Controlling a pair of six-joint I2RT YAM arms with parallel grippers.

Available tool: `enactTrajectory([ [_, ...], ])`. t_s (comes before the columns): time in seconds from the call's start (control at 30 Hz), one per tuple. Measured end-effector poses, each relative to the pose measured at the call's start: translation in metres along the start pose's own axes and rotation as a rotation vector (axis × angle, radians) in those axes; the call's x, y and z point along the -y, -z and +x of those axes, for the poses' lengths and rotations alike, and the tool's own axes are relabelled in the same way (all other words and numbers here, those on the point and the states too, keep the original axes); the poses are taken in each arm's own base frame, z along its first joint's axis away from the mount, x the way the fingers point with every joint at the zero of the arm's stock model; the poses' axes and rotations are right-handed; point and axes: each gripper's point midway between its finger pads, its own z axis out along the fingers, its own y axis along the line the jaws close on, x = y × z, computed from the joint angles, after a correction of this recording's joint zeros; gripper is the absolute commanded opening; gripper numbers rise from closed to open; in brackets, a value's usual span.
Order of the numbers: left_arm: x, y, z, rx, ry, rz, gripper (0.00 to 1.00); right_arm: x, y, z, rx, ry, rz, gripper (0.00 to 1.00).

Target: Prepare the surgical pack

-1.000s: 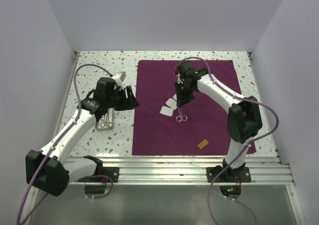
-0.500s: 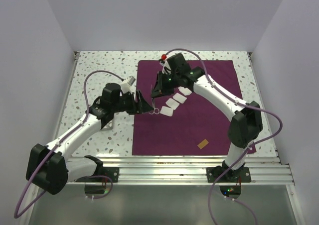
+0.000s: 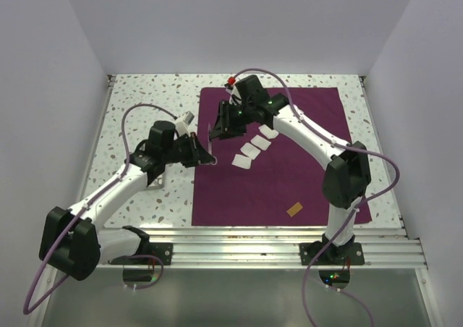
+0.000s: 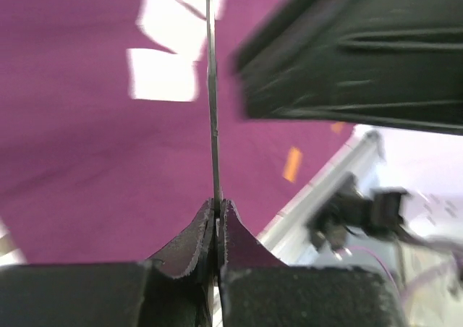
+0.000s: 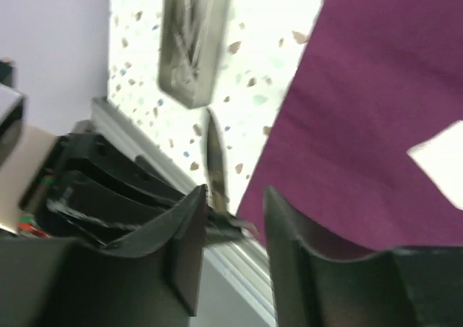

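Now, over speckled table (image 3: 145,95) and purple cloth (image 3: 289,189), left gripper (image 4: 218,207) pinches scissors (image 4: 212,88); right gripper (image 5: 233,204) stands parted.

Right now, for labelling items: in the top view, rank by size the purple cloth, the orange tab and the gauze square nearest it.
1. purple cloth, by far the largest.
2. gauze square nearest the orange tab.
3. orange tab, only slightly smaller; a close call.

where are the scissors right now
Top view: the scissors are clamped in the left gripper at the purple cloth's left edge, close beside the open right gripper.
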Motion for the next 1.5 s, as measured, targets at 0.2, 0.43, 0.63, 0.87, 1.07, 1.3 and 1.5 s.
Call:
enactTrajectory([
  [0.2,-0.074,0.039,-0.036,0.116,0.075,-0.397,0.0,0.044,0.002,-0.019,0.046,0.016,0.142,0.5],
  [0.43,-0.158,0.11,-0.058,0.207,0.163,-0.763,0.0,0.122,0.018,-0.033,0.061,-0.074,0.258,0.49],
  [0.63,-0.206,0.107,-0.029,0.022,0.17,-0.896,0.0,0.169,0.023,-0.014,0.011,-0.151,0.325,0.46],
  [0.87,-0.236,0.103,0.002,-0.155,0.187,-0.976,0.11,0.185,0.008,0.01,-0.02,-0.252,0.32,0.44],
  [1.07,-0.242,0.103,0.009,-0.201,0.201,-0.999,0.38,0.201,0.001,0.017,0.007,-0.316,0.35,0.45],
  [1.3,-0.229,0.103,0.0,-0.18,0.204,-0.96,0.43,0.215,-0.007,0.015,0.023,-0.324,0.374,0.44],
  [1.5,-0.209,0.102,-0.024,-0.115,0.181,-0.895,0.43,0.228,-0.016,0.019,0.014,-0.334,0.4,0.45],
])
